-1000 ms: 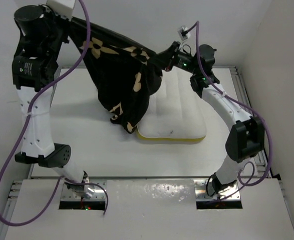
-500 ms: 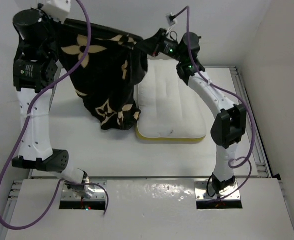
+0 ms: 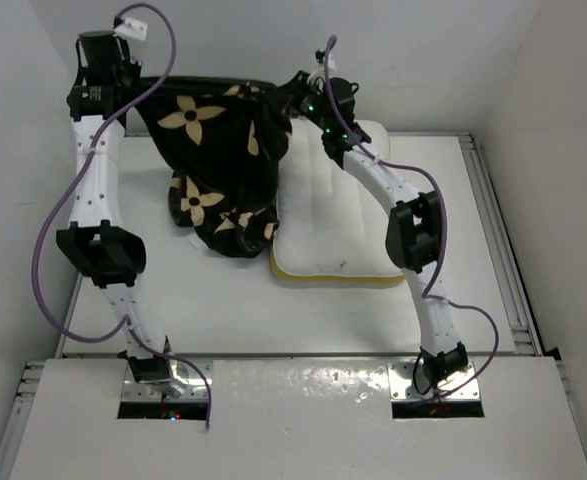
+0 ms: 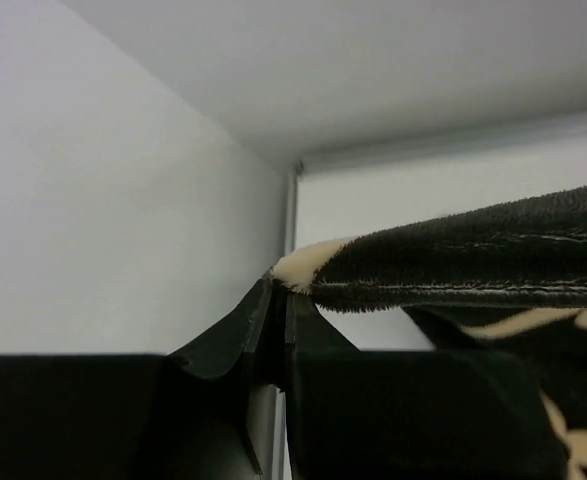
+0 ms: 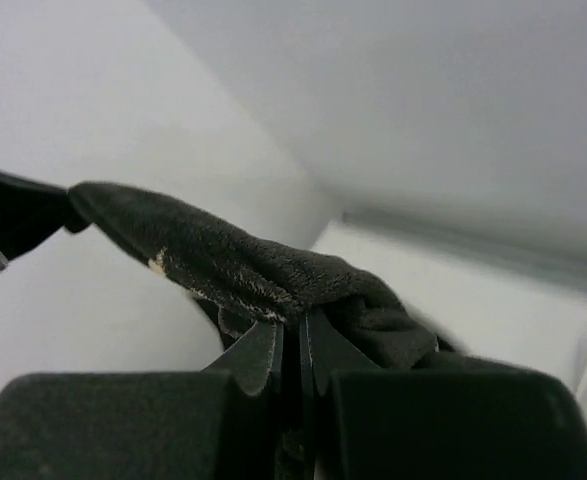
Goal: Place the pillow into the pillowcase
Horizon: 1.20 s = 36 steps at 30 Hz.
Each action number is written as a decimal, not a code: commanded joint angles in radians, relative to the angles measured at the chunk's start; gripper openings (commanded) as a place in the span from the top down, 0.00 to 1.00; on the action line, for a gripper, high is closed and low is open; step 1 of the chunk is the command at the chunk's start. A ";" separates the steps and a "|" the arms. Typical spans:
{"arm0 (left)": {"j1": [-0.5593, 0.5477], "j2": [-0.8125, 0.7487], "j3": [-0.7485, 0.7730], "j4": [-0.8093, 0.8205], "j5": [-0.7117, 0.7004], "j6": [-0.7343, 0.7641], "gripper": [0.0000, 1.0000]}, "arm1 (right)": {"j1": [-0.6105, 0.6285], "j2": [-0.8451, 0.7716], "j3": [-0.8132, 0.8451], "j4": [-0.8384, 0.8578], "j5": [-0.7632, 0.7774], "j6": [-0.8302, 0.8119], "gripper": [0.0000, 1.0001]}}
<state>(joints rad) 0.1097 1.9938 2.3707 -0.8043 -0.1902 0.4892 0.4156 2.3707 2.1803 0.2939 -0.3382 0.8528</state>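
The black pillowcase (image 3: 218, 165) with tan flowers hangs stretched between my two grippers at the back of the table, its lower end resting on the table. My left gripper (image 3: 133, 85) is shut on the case's left top corner; the left wrist view shows the edge (image 4: 453, 265) pinched in its jaws. My right gripper (image 3: 291, 92) is shut on the right top corner, where the fabric (image 5: 273, 275) bunches over its jaws. The white quilted pillow (image 3: 338, 215) with yellow trim lies flat on the table to the right of the case, its left edge partly covered by it.
White walls close the table at the back (image 3: 423, 60), left and right. A metal rail (image 3: 493, 220) runs along the table's right side. The right arm (image 3: 413, 230) reaches over the pillow.
The right gripper has carried its corner of the pillowcase slightly leftward. The case now hangs lower, and more of the pillow shows.
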 commanded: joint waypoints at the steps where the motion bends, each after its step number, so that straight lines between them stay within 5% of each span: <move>1: 0.027 -0.271 -0.006 0.383 -0.069 -0.023 1.00 | -0.026 -0.159 0.137 0.391 0.287 -0.127 1.00; 3: 0.038 -0.363 -0.044 0.558 -0.087 -0.002 1.00 | -0.032 -0.195 0.150 0.502 0.280 -0.161 1.00; 6: 0.086 -0.336 0.169 0.525 -0.100 -0.027 1.00 | -0.032 -0.275 0.069 0.611 0.170 -0.190 1.00; 11: 0.122 -0.387 0.202 0.412 -0.050 0.002 1.00 | -0.006 -0.381 -0.234 0.679 -0.024 -0.190 1.00; 17: 0.153 -0.542 -0.288 0.107 0.289 0.087 1.00 | 0.051 -0.499 -0.726 0.595 -0.249 -0.239 0.99; 19: 0.168 -0.578 -0.417 0.012 0.442 0.223 1.00 | 0.086 -0.541 -0.818 0.463 -0.300 -0.302 0.94; 23: 0.245 -0.687 -0.732 -0.464 0.618 0.860 1.00 | 0.147 -0.635 -1.025 0.081 -0.473 -0.619 0.78; 29: 0.217 -0.825 -1.242 -0.516 0.264 1.064 0.99 | 0.258 -0.824 -1.215 -0.522 -0.409 -1.176 0.49; 31: 0.206 -0.848 -1.345 -0.516 0.133 1.092 0.94 | 0.262 -0.875 -1.275 -0.506 -0.392 -1.180 0.48; 33: 0.180 -0.843 -1.476 -0.516 0.050 1.085 0.86 | 0.236 -0.907 -1.260 -0.503 -0.377 -1.099 0.35; 36: 0.142 -0.807 -1.472 -0.516 0.043 1.014 0.71 | 0.169 -0.889 -1.199 -0.466 -0.355 -0.914 0.20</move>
<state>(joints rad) 0.2867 1.1717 0.8864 -1.3209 -0.0490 1.4918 0.6521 1.4776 0.9100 -0.1841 -0.7174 -0.1650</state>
